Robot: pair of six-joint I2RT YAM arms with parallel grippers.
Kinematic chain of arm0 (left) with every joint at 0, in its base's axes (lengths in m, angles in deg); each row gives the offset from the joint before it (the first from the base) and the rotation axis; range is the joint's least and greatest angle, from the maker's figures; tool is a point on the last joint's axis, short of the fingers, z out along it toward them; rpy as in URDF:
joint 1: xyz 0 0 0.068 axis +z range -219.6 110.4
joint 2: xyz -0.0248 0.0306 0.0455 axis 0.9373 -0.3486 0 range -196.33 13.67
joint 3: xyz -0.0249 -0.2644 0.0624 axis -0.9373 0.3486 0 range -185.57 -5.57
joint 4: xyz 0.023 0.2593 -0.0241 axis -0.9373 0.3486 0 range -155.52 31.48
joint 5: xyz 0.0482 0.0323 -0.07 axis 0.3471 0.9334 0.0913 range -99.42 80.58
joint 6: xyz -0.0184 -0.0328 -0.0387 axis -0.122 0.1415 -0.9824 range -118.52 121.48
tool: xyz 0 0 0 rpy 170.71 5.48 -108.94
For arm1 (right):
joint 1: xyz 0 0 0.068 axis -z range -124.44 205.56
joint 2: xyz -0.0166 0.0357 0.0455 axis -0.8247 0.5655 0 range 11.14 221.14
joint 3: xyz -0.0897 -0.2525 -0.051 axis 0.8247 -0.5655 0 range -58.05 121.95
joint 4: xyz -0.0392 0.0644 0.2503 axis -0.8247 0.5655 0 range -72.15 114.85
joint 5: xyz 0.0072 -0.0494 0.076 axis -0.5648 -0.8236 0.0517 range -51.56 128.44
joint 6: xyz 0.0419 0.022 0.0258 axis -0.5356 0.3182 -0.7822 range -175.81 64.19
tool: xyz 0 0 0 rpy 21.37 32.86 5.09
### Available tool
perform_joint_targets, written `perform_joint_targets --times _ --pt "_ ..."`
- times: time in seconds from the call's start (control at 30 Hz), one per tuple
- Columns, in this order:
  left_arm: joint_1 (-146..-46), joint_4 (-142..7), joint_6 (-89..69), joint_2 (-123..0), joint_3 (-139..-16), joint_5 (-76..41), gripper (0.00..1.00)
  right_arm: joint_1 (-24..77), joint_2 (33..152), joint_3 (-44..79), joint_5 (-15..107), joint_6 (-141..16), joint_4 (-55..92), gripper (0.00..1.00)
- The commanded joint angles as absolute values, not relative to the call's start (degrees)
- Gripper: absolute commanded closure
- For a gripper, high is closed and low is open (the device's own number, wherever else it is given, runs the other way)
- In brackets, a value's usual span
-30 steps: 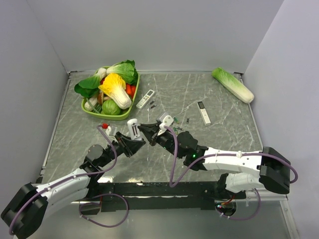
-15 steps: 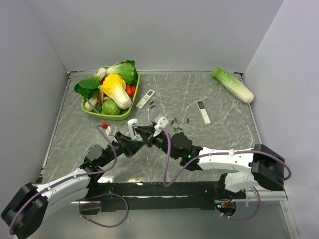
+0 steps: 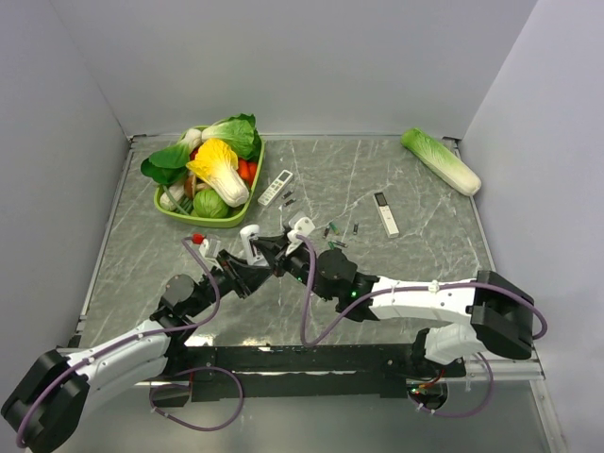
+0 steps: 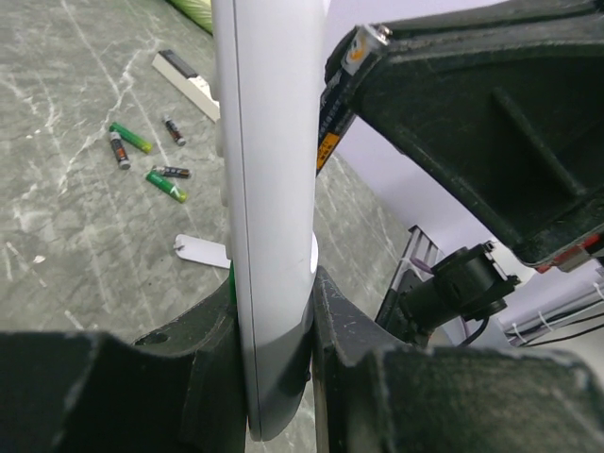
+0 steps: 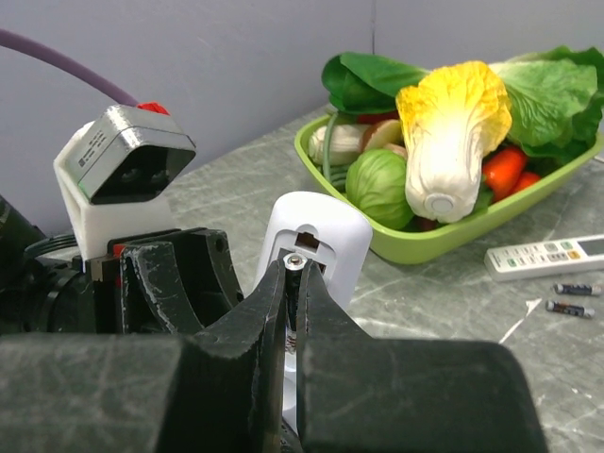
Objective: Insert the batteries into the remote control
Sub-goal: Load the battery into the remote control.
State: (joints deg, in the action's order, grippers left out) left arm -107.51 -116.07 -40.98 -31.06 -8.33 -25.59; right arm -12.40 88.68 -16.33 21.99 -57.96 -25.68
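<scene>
Behind remote control (image 5: 316,236), vegetable tray (image 5: 444,241).

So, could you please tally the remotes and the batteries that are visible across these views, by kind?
Remotes: 3 (the remote control, the grey-button remote, the slim remote)
Batteries: 8 (one battery in the right gripper, five loose batteries near the slim remote, two stray batteries beside the grey-button remote)
Total: 11
</scene>
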Motion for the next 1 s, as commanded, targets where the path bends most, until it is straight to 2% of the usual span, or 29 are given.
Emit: perform_joint_targets --times 0.0,0.43,0.53,0.97 --pt "-107.65 -116.15 -38.96 -29.31 -8.12 -24.46 0.99 -12.55 90.67 -12.26 19.54 -59.94 -21.62 1.00" --pt "-107.65 -111.40 -37.81 -24.57 -8.03 -21.46 0.99 -12.90 94.46 -10.15 16.03 -67.76 -16.43 1.00" --pt "-107.66 -111.23 -37.72 -24.74 -8.03 -21.46 0.99 -13.08 95.42 -9.10 15.76 -68.81 -14.68 0.95" --pt "-108.01 -112.98 -38.78 -26.32 -7.50 -20.50 0.99 -13.17 98.59 -5.93 10.85 -76.63 -7.81 0.88"
